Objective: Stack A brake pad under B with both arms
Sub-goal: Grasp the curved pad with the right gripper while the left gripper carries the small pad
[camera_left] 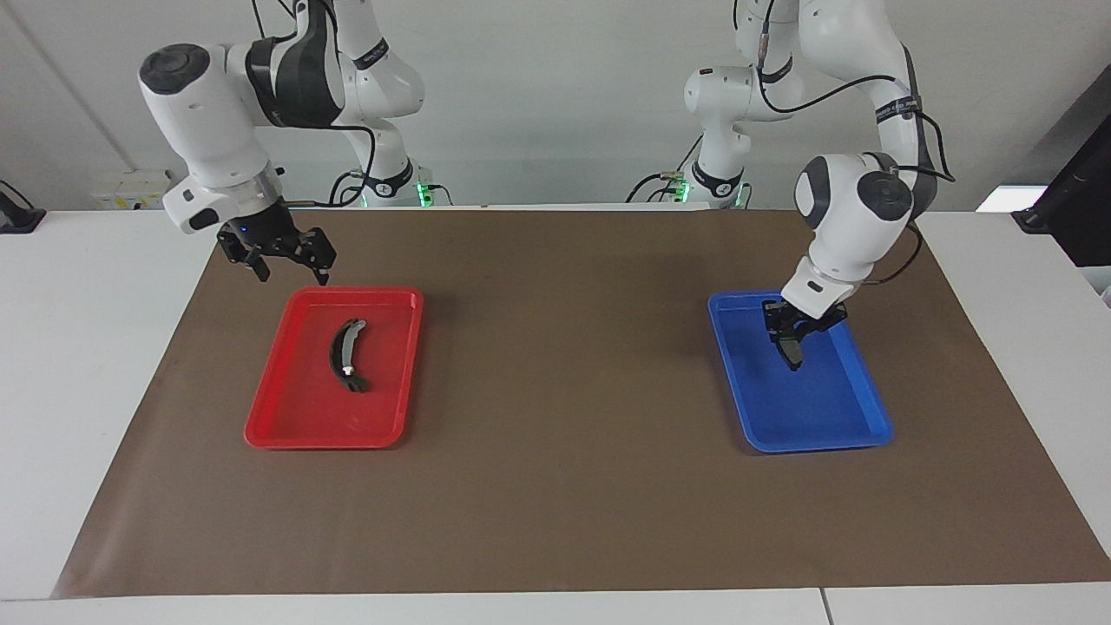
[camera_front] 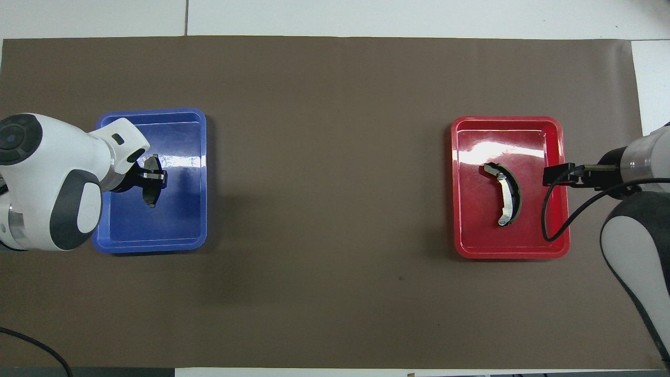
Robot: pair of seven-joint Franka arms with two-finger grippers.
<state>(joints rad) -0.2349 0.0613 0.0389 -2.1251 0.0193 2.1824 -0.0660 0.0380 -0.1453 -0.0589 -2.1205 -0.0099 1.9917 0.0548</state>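
Covering the desk (camera_left: 555, 538), a brown mat (camera_left: 564, 391) carries a red plastic tray (camera_left: 286, 417) holding the long black crescent brake piece (camera_left: 345, 354), grey inside, and a blue plastic tray (camera_left: 833, 425). Left pincer (camera_left: 792, 340) is clamped on the short dark grey pad (camera_left: 792, 351), seemingly lifted over blue; right pincer (camera_left: 285, 260), fingers apart, hovers beside red.

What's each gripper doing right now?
Left gripper: shut on the short brake pad, over the blue tray.
Right gripper: open, empty, by the red tray.

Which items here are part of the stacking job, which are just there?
Job:
- short dark pad, gripped by left gripper over the blue tray
- crescent piece, in the red tray
- right gripper, open, over the red tray's rim

Just there:
- brown mat
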